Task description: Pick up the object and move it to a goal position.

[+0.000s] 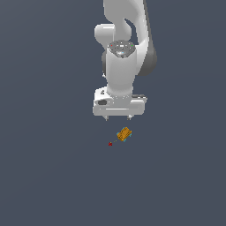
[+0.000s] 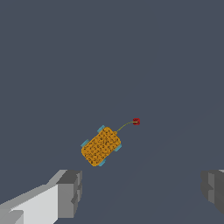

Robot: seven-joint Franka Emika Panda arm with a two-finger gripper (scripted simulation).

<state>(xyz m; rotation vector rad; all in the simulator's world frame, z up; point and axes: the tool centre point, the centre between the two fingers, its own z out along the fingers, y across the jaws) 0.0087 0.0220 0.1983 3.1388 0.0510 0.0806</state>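
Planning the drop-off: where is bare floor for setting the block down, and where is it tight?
Bare floor lies all around; only the orange block, its thin line and the red blob occupy it. The tight spot is directly beneath the open pincer, just above the block.

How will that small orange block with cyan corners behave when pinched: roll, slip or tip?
The small orange block with cyan corners looks low and flat-sided, so it probably won't roll. Its speckled surface may grip reasonably. Lying skewed to the open white tool, it could twist when pinched.
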